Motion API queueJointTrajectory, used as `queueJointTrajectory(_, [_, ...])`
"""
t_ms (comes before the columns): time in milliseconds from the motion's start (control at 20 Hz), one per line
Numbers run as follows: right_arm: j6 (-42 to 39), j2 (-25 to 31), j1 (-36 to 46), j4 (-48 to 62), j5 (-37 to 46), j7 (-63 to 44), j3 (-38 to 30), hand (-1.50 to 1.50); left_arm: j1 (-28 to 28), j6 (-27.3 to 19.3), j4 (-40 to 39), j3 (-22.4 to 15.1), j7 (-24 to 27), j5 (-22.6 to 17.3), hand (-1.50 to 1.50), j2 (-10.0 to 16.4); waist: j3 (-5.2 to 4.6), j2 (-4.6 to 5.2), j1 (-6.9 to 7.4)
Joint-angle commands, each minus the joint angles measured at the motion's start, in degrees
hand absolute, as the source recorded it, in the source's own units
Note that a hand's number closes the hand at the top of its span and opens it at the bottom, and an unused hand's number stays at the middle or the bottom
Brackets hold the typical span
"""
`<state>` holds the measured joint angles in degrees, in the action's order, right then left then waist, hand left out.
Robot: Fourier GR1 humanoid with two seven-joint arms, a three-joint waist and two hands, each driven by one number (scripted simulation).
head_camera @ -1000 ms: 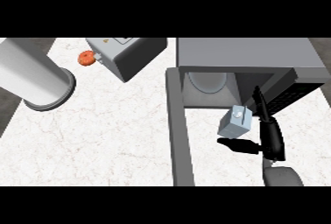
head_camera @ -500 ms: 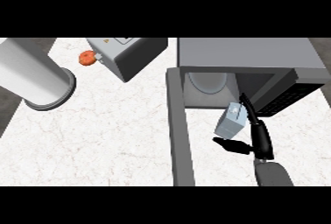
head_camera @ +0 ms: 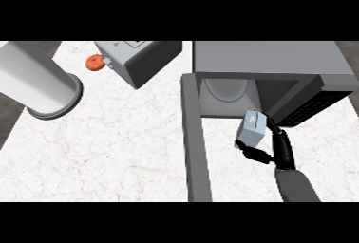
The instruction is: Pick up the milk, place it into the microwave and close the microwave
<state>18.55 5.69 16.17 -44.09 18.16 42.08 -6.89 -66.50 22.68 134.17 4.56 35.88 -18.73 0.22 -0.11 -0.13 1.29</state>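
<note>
The milk (head_camera: 252, 128) is a small pale blue-grey carton, tilted, just in front of the open mouth of the microwave (head_camera: 273, 57). My right hand (head_camera: 281, 149) is shut on it: the fingers run up its right side and the thumb curls under its lower end. The grey forearm comes in from the lower right. The microwave door (head_camera: 196, 142) stands swung open to the left of the carton, seen edge-on as a long grey bar. Inside the cavity a pale round plate (head_camera: 226, 88) shows. My left hand shows nowhere.
A thick grey cylinder (head_camera: 42, 85) slants across the upper left of the white marble counter (head_camera: 112, 152). A grey box-shaped appliance (head_camera: 136, 59) stands at the back, with a small orange thing (head_camera: 95, 62) beside it. The microwave's dark control panel (head_camera: 316, 102) faces right.
My right hand has closed in around the milk, which stayed about where it was. The door and everything else stayed where they were.
</note>
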Motion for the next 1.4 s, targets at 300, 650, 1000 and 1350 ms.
queueJointTrajectory(300, [6.01, 2.63, 7.92, 18.52, 3.52, 7.32, -2.29, 1.5, -0.95, 0.67, 1.6, 0.11, -0.69, -0.87, -1.5, -0.21, 0.23, 0.4, 0.34])
queueJointTrajectory(650, [-1.78, 6.85, 12.92, 25.47, 3.22, 18.11, -2.93, 1.5, -1.96, 4.82, -0.81, 2.67, 1.69, -1.95, -1.5, 0.64, 0.35, 0.74, 1.4])
queueJointTrajectory(1000, [-6.63, 4.47, 13.53, 26.62, 2.35, 26.05, -2.68, 1.5, 2.98, 2.33, -2.93, 3.7, -1.56, -3.27, -1.5, 0.26, 0.27, 0.68, 0.16])
queueJointTrajectory(1350, [-15.85, 2.09, 15.45, 18.93, 2.12, 20.0, 1.22, 1.5, -0.42, 4.71, -2.79, 5.57, 0.27, -4.66, -1.5, 0.07, 0.08, -0.23, -0.95])
